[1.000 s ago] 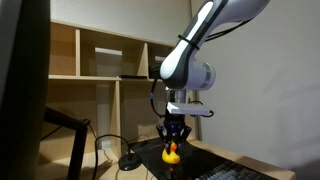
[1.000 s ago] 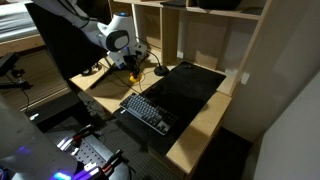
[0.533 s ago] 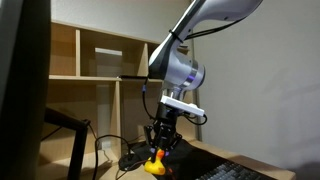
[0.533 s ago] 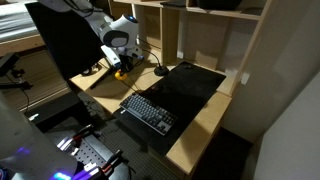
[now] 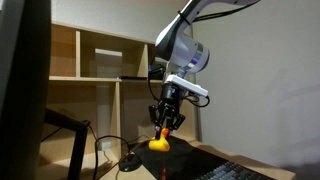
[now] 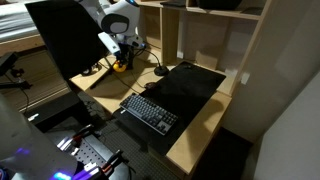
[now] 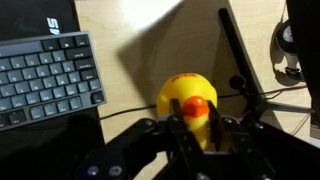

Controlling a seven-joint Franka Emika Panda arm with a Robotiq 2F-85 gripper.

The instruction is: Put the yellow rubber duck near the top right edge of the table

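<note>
The yellow rubber duck (image 7: 186,103) with its orange beak patch sits between my gripper's (image 7: 196,124) fingers, which are shut on it. In an exterior view the duck (image 5: 159,142) hangs in my gripper (image 5: 163,130) above the table, lifted clear of the surface. In an exterior view the gripper and duck (image 6: 121,65) are over the far left part of the table (image 6: 195,125), near the shelf unit. The table has a light wood top with a dark mat on it.
A black keyboard (image 6: 148,112) lies on the dark mat; it also shows in the wrist view (image 7: 45,75). A small black stand with cables (image 6: 158,71) sits near the shelf unit (image 6: 185,30). A dark monitor (image 6: 65,40) stands at the left.
The arm has lifted the duck higher and carried it left toward the monitor; the gripper stays shut on it.
</note>
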